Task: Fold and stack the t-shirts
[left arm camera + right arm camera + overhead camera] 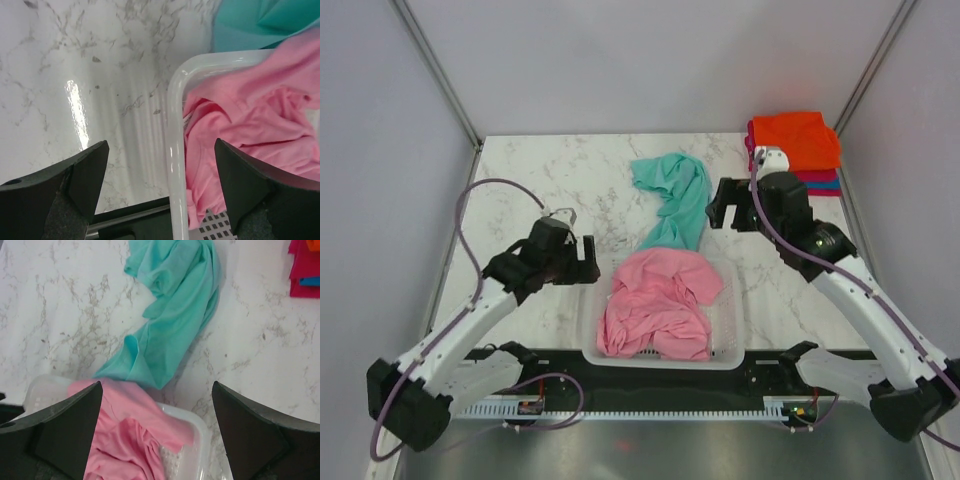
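A crumpled teal t-shirt lies on the marble table, its lower end at the basket's far edge; it also fills the upper middle of the right wrist view. A rumpled pink t-shirt fills the white basket and spills over its far rim. Folded t-shirts form a stack at the back right, orange on top of crimson and blue. My left gripper hangs open by the basket's left rim. My right gripper hangs open just right of the teal t-shirt. Neither holds anything.
Grey walls enclose the marble table on three sides. A black rail runs along the near edge between the arm bases. The basket stands at the near centre.
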`<state>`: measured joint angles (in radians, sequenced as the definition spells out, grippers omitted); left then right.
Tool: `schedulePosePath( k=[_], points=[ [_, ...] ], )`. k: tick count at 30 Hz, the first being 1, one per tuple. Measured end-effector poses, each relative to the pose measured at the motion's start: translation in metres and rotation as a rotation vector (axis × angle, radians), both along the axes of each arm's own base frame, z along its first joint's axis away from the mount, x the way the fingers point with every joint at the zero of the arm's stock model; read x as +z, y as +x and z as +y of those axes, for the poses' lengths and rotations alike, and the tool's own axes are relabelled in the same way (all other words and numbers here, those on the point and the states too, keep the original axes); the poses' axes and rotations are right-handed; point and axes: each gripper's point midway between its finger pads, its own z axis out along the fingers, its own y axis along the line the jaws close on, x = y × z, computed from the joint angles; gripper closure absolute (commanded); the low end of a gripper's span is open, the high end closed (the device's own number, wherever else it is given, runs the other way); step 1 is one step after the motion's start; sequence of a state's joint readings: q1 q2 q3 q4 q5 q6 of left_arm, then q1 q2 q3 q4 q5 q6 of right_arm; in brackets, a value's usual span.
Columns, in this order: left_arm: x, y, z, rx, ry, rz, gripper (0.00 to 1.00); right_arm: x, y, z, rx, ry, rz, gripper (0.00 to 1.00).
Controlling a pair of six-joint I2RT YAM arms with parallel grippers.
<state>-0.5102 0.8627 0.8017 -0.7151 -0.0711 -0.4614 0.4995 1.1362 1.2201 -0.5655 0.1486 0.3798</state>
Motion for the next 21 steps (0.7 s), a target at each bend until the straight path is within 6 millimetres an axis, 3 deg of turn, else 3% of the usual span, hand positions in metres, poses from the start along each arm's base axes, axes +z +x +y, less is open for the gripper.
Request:
schedulePosePath(
  k=[2, 4, 5, 6, 7, 8, 10, 12, 13, 15, 21],
  points=[
    [-0.033, 0.005, -0.005, -0.008, 0.063, 0.130, 0.09, -0.011, -0.018, -0.005, 0.007, 0.020, 0.014, 0.02],
    [-0.070, 0.003, -0.008, -0.018, 0.126, 0.276, 0.16, -0.029, -0.031, -0.010, 0.011, 0.024, 0.046, 0.02],
    [-0.081, 0.000, -0.008, -0.023, 0.145, 0.325, 0.31, -0.039, -0.039, -0.012, 0.014, 0.022, 0.068, 0.02],
    [-0.094, -0.004, -0.009, -0.032, 0.159, 0.383, 0.41, -0.047, -0.045, -0.014, 0.013, 0.021, 0.085, 0.02],
    [-0.100, -0.007, -0.012, -0.043, 0.156, 0.415, 0.53, -0.051, -0.050, -0.016, 0.012, 0.020, 0.096, 0.02],
    [-0.104, -0.008, -0.014, -0.051, 0.154, 0.432, 0.80, -0.054, -0.055, -0.019, 0.010, 0.023, 0.101, 0.02],
    [-0.103, -0.010, -0.016, -0.054, 0.144, 0.457, 0.96, -0.053, -0.063, -0.022, 0.009, 0.040, 0.090, 0.02],
    [-0.095, -0.003, -0.009, -0.035, 0.129, 0.456, 0.98, -0.050, -0.068, -0.024, 0.011, 0.060, 0.074, 0.02],
    [-0.092, 0.001, -0.001, -0.011, 0.123, 0.457, 0.98, -0.049, -0.071, -0.024, 0.013, 0.070, 0.070, 0.02],
    [-0.088, 0.006, 0.033, 0.080, 0.134, 0.470, 0.98, -0.049, -0.074, -0.023, 0.021, 0.085, 0.070, 0.02],
    [-0.065, 0.030, 0.146, 0.599, -0.015, 0.388, 0.98, -0.064, -0.081, -0.018, 0.040, 0.101, 0.116, 0.02]
  ],
)
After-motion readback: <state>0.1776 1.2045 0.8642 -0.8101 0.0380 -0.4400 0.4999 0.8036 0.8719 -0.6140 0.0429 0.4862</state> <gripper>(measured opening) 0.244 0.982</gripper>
